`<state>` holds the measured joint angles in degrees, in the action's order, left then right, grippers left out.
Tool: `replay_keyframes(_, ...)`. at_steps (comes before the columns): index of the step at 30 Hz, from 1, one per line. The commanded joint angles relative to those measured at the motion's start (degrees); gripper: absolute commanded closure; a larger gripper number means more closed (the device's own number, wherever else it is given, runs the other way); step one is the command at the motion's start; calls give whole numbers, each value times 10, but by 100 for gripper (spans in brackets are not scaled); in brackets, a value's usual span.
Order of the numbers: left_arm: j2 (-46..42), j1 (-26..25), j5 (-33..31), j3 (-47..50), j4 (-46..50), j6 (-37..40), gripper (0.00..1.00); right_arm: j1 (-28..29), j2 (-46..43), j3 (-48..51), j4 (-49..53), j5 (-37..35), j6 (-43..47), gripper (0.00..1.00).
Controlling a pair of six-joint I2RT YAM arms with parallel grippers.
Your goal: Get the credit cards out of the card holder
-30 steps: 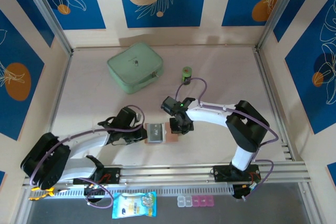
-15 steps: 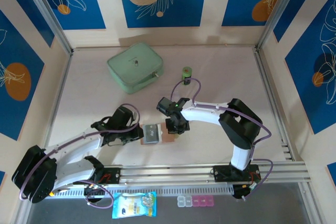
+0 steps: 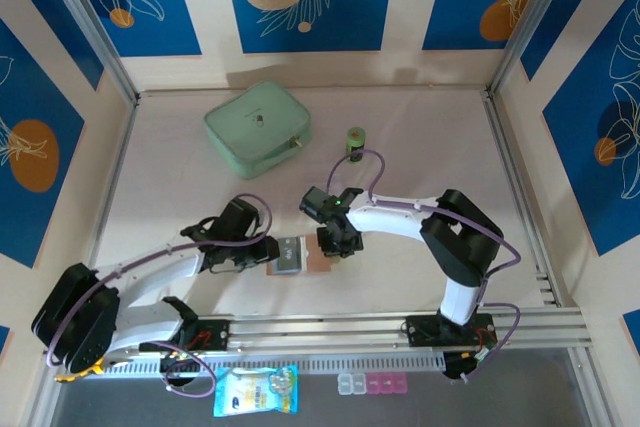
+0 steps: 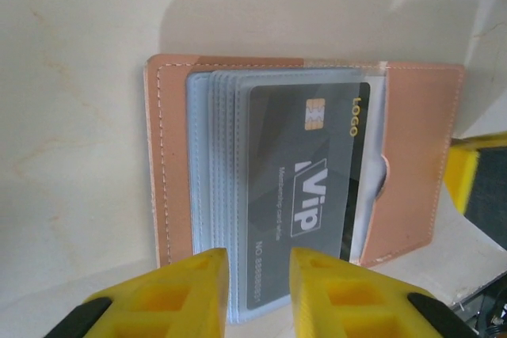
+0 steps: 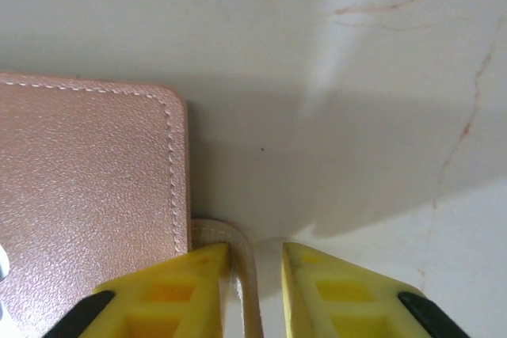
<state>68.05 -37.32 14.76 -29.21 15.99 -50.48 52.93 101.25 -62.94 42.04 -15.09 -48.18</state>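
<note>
Tan leather card holder (image 4: 412,164) open, grey VIP credit card (image 4: 305,195) showing; our left gripper (image 4: 259,268) has fingers apart at its pockets (image 4: 203,164); our right gripper (image 5: 255,263), fingers apart, straddles the side tab (image 5: 247,279).

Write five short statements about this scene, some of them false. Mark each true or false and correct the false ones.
1. The card holder lies open on the table. True.
2. A grey Vip card sits tucked in its pockets. True.
3. The green case lies between the two grippers. False: the card holder lies between the left gripper and right gripper; the case sits farther back.
4. Cards lie spread loose on the table. False: the visible card is inside the holder.
5. The right gripper's jaws stand either side of the holder's small tab. True.
</note>
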Motion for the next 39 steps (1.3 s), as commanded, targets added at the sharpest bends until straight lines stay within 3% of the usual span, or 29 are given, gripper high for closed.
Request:
replay_keyframes(1, 21, -4, 14, -12, -24, 6, 73, 5, -35, 3, 29, -12, -10, 71)
replay_keyframes(15, 45, -5, 14, 10, -54, -3, 73, 35, -71, -130, 128, -28, 12, 60)
replay_keyframes(26, 51, -5, 14, 17, -55, -6, 73, 65, 10, -166, 62, 54, 4, 54)
replay_keyframes(33, 52, -5, 13, 17, -53, -3, 73, 62, 41, -154, 121, -17, -15, 39)
replay_keyframes(39, 58, -5, 11, 17, -55, -4, 73, 42, 41, -126, 117, -26, -9, 36)
